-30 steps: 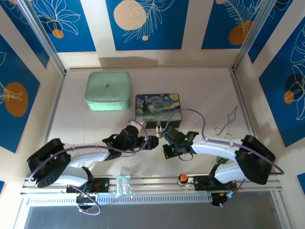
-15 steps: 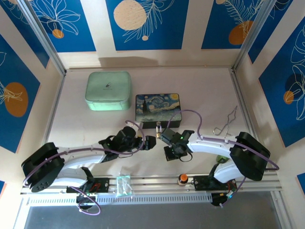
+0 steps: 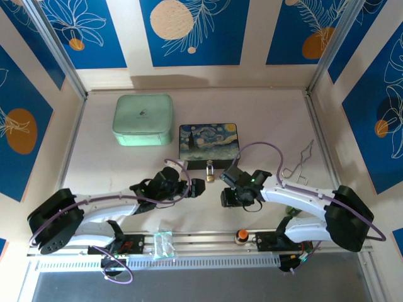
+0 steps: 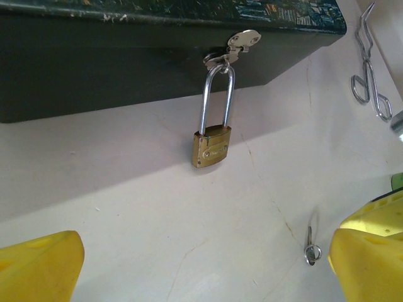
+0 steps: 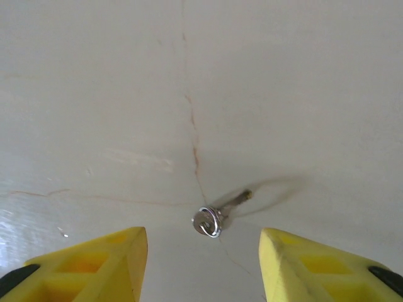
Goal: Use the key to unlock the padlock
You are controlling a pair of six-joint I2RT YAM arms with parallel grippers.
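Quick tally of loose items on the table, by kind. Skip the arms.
Boxes: 2 (mint-green rounded case, dark painted rectangular box)
Locks: 1 (small brass padlock with silver shackle)
Keys: 1 (tiny silver metal key)
Wire tools: 1 (bent silver wire tool)
Total: 5

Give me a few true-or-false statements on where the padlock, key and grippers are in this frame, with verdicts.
1. The padlock hangs from the latch of the dark box. True.
2. The key is in the padlock. False: it lies on the table.
3. The right gripper is shut on the key. False: it is open, and the key lies free just ahead of its fingers.
4. The left gripper is open and holds nothing. True.
5. The mint case stands on top of the dark box. False: it sits on the table, left of the box.
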